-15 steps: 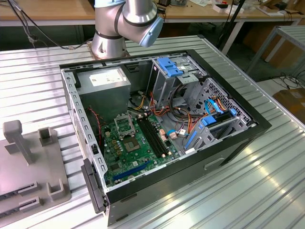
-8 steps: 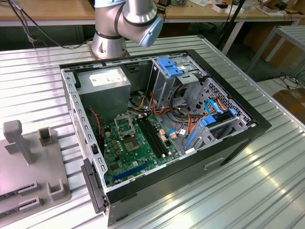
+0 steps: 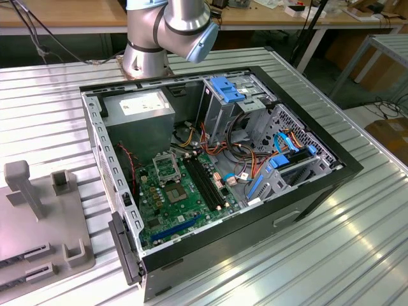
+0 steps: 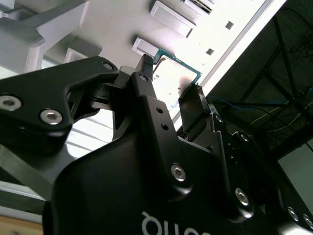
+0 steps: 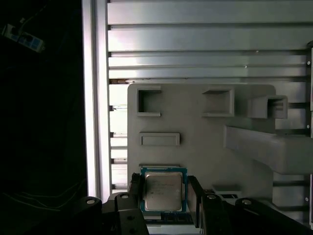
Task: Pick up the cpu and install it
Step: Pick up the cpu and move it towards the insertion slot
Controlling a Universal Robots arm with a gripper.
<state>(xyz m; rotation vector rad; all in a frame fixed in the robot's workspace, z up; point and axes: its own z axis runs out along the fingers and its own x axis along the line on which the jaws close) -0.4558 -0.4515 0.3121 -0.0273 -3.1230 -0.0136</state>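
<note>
Gripper [image 4: 171, 81] astride cpu [image 5: 164, 191] over grey tray [image 5: 195, 147], whether clamped or merely close not discernible: best kept centred and square to its edges, with light squeeze and level wrist to spare the underside.

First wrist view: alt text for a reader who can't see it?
A small square cpu with a silver face sits at the black gripper, over a grey tray with rectangular recesses. The tray rests on a ribbed metal table.
</note>
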